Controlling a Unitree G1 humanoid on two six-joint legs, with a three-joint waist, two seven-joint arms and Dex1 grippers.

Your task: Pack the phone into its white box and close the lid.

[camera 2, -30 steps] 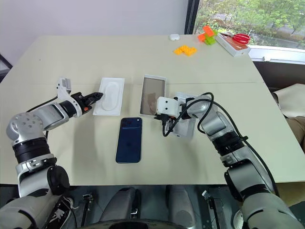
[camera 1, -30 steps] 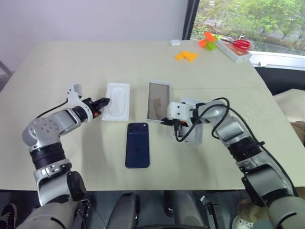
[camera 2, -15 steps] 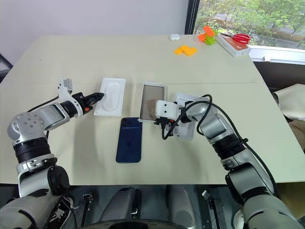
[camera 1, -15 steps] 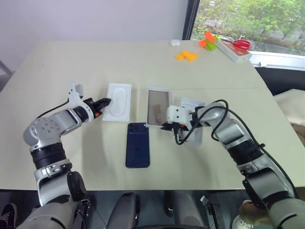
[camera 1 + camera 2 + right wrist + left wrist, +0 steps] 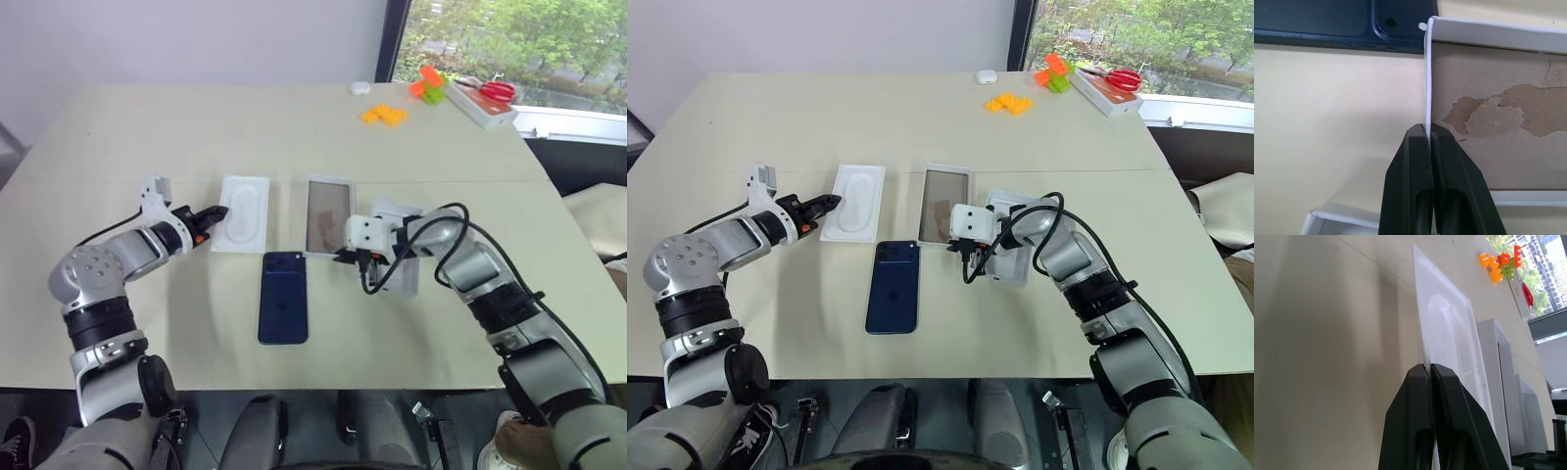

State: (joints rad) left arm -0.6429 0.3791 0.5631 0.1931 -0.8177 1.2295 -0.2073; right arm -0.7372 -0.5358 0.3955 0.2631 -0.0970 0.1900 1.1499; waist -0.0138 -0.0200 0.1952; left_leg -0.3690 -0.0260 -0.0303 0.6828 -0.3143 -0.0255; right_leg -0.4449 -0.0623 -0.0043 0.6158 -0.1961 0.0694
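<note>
Flanking phone [image 5: 283, 296] — white insert [image 5: 241, 211], lid [image 5: 398, 257]

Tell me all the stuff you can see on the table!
phone: one, dark blue, flat on the table's near middle.
box: one, white with brown floor, beyond the phone, wall pinched by right tool.
insert: one, white, left of box, edge pinched by left tool.
lid: one, white, under the right arm.
blocks: several, orange, far side.
scissors: one, red, far right corner.
left tool: black, shut.
right tool: black, shut.
</note>
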